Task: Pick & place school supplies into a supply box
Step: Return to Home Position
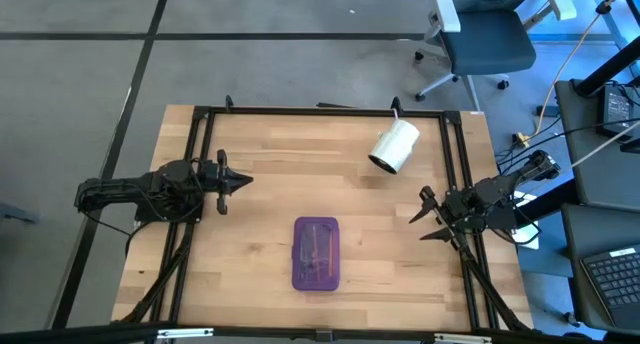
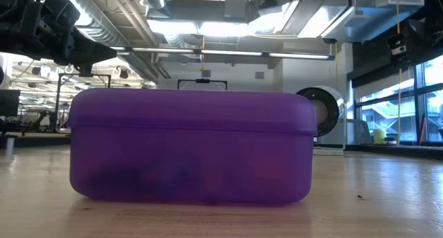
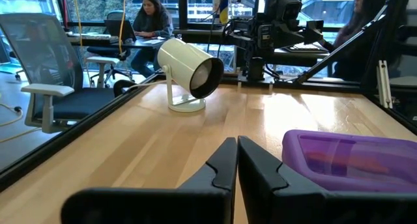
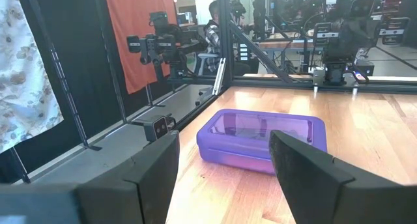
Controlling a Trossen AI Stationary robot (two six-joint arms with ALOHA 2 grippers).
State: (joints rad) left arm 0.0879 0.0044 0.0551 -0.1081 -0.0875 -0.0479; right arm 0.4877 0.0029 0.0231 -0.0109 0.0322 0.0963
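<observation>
Lying shut at the counter's (image 1: 270, 144) front middle: the purple supply box (image 2: 190, 155). Your left tool (image 1: 245, 181) is pinched closed, empty; your right tool (image 1: 424, 216) gapes, empty. An unlatched lid might spring open.

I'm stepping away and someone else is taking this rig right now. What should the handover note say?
Left claw: shut, holding nothing, at the left side of the table, apart from the box.
Right claw: open, holding nothing, at the right side, facing the box.
Purple supply box: mid-table toward the near edge, lid closed; dim shapes show through it.
White cylinder: far right part of the table, not part of the job.
Done: no loose supplies show on the table; box closed.
Left: probably only parking both arms.
</observation>
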